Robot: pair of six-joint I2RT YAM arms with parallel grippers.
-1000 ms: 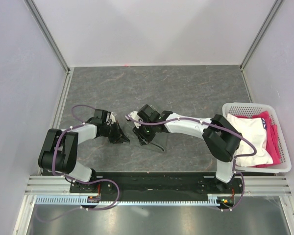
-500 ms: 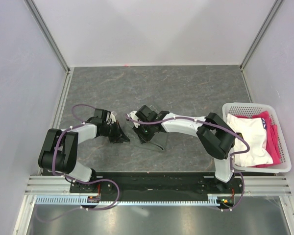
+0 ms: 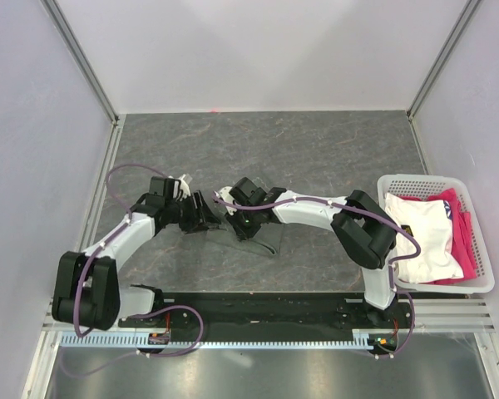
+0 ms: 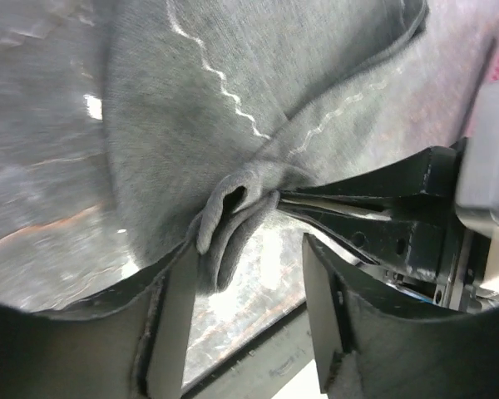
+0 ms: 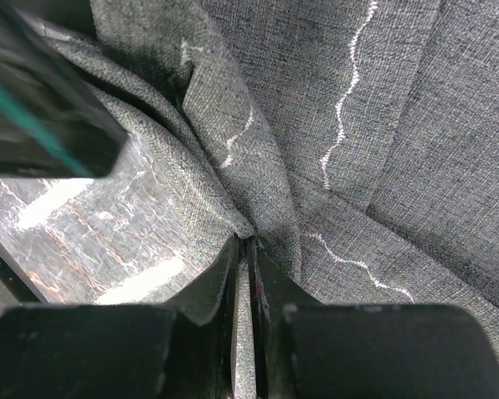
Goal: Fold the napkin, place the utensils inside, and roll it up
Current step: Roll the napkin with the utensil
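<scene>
napkin point(image 4: 191, 100) is clamped at the tips of the right pincer point(image 5: 243, 249), a bunched fold is straddled by the parted left pincer point(image 4: 245, 259); fold unfinished, utensils not seen, roll not started.

Open table point(image 3: 316, 141) at far side; basket point(image 3: 420, 177) on the right, napkin point(image 4: 191, 108) heap mid-table.

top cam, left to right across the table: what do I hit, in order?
left tool → right tool, pinching the napkin → right arm's elbow → basket → white fabric → pink fabric
</scene>
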